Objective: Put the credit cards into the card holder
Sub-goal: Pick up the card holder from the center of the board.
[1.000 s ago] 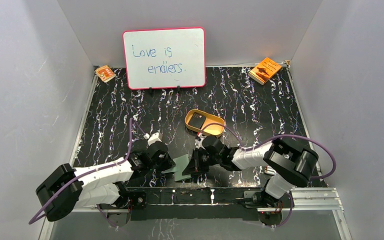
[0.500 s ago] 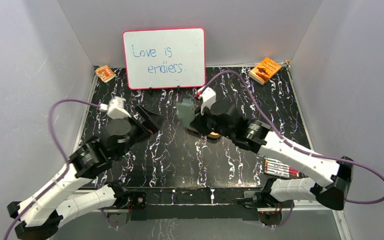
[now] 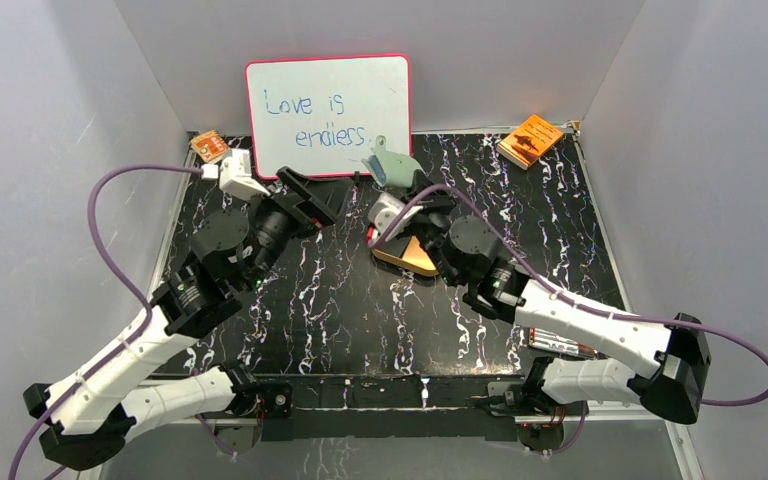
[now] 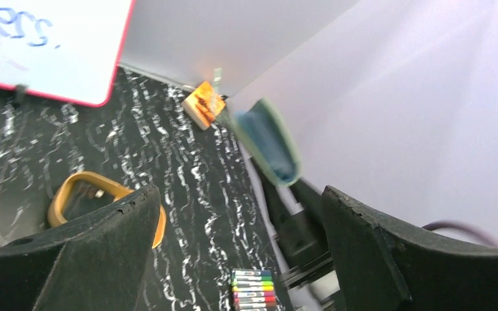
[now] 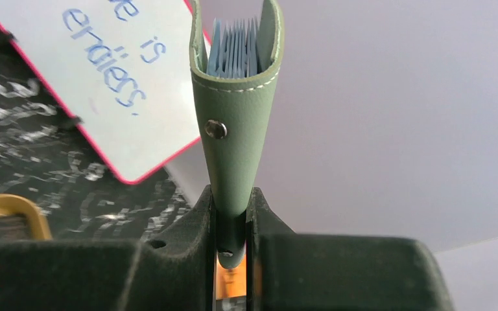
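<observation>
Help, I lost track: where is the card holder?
Top view, centre rear: card holder pinched in the right gripper, aloft beside the whiteboard's lower right corner.

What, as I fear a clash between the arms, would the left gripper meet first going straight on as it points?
Most likely the card holder, held aloft by the right gripper. It shows almost straight ahead of the open left gripper in its wrist view. Depth is unclear.
</observation>
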